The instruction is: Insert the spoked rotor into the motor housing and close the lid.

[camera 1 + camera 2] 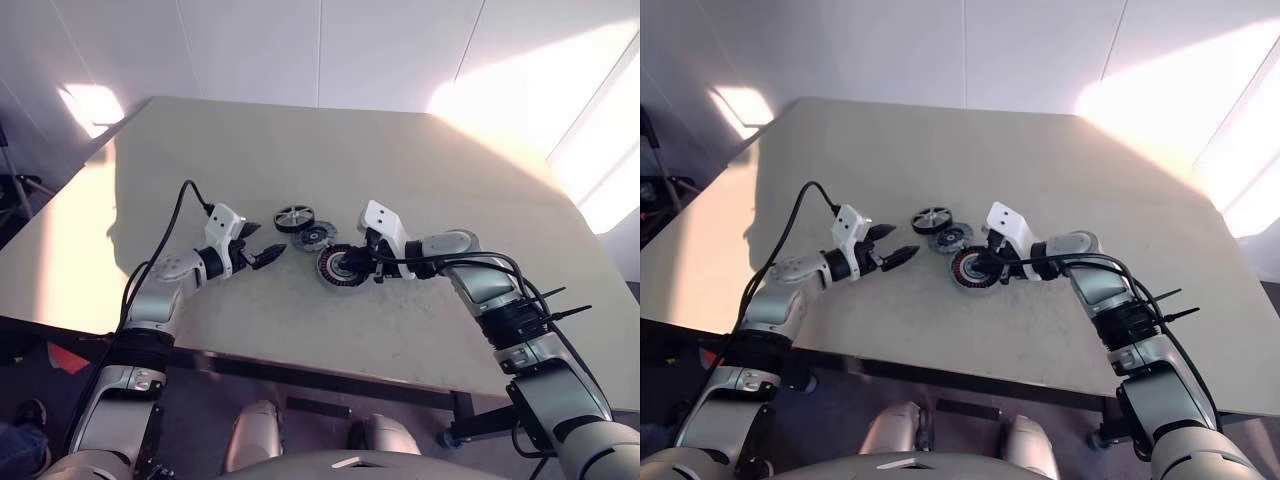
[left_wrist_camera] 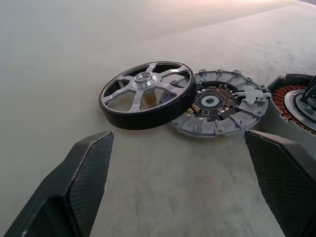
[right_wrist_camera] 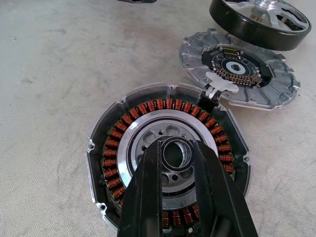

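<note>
rotor [image 2: 144, 94] sits on the table [image 1: 300, 140], one edge propped on the lid [image 2: 222, 106], so it's tilted, hub facing up. housing [image 3: 168, 158] lies flat just beside the lid, windings up, axis vertical. looks stiff metal, smooth rim, prob fairly heavy for its size; best taken across the black rim, not the thin spokes. left gripper [image 2: 177, 173] wide open, empty, aimed at rotor. right gripper [image 3: 180, 163] fingers nearly closed, tips at the housing's centre bore; can't tell if gripping.

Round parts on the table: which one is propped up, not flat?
The black spoked rotor: one edge rests on the grey perforated lid.
</note>
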Robot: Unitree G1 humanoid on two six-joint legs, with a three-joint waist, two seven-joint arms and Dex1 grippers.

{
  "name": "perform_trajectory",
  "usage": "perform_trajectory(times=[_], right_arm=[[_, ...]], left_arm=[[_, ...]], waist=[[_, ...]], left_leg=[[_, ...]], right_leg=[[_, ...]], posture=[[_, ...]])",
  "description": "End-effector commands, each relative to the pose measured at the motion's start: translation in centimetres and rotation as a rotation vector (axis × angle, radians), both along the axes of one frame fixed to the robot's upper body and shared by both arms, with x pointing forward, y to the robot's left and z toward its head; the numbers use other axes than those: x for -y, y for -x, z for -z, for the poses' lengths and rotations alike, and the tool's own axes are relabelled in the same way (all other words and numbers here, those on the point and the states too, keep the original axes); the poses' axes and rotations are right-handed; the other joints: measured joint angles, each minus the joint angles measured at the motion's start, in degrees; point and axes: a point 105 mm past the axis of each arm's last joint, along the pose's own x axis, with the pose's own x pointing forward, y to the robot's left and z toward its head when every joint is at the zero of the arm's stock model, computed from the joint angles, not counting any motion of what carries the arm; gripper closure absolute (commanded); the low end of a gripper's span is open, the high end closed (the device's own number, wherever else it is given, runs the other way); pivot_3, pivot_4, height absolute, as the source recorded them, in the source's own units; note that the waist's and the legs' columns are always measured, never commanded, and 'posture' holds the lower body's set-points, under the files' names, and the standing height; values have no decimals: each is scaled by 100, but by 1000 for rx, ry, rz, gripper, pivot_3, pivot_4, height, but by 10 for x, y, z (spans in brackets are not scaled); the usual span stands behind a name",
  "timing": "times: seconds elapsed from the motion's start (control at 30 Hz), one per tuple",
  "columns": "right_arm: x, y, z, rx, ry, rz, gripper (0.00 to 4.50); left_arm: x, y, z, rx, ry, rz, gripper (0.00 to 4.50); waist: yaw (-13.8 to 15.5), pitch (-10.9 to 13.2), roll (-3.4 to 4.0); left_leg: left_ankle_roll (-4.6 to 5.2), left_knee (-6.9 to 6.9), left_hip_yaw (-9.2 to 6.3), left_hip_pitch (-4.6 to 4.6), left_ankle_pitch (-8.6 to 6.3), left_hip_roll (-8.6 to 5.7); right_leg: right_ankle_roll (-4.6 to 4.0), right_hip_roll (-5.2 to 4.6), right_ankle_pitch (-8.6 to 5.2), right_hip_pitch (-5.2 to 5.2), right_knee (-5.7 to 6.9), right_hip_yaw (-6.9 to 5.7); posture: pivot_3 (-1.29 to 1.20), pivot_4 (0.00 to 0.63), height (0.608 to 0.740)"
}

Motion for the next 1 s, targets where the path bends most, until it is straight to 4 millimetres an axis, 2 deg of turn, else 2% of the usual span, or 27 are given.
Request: perform_trajectory(times=[0.03,0.2,0.4,0.5,0.73,0.77,1.0], right_arm=[[-6,0,-14,47,-12,-38,2960],[-9,1,-17,77,-10,-51,1282],[-7,-10,-26,96,-37,0,1282],[-7,-11,-28,94,-49,4,1886],[-8,-5,-25,92,-43,-23,4338],[-9,-4,-25,91,-43,-27,4449],[-11,2,-14,80,-10,-49,4449]], left_arm=[[-3,-4,-14,58,-4,-6,0],[-4,-5,-13,57,-5,-10,0],[-4,-6,-11,54,-7,-10,0],[-4,-6,-11,53,-8,-11,0],[-5,-7,-9,51,-9,-15,0],[-5,-7,-9,51,-10,-16,0],[-6,-6,-8,52,-8,-21,0]], waist=[[0,0,0],[1,0,0],[0,0,0],[0,0,0],[1,0,0],[2,0,0],[6,0,0]], left_leg=[[0,0,0,1,0,0],[0,0,0,0,0,0],[0,0,0,1,1,0],[-2,0,0,2,1,0],[-1,0,0,1,1,0],[-1,0,0,1,1,0],[-1,0,0,1,1,0]], right_leg=[[0,0,0,0,0,0],[0,0,0,0,1,0],[0,0,0,-1,2,0],[-1,0,0,-1,4,0],[-1,0,0,-1,4,0],[-1,0,0,0,4,0],[-1,0,0,0,5,0]], posture=[[0,0,740],[0,0,740],[0,0,740],[0,0,740],[0,0,740],[0,0,740],[0,0,740]])
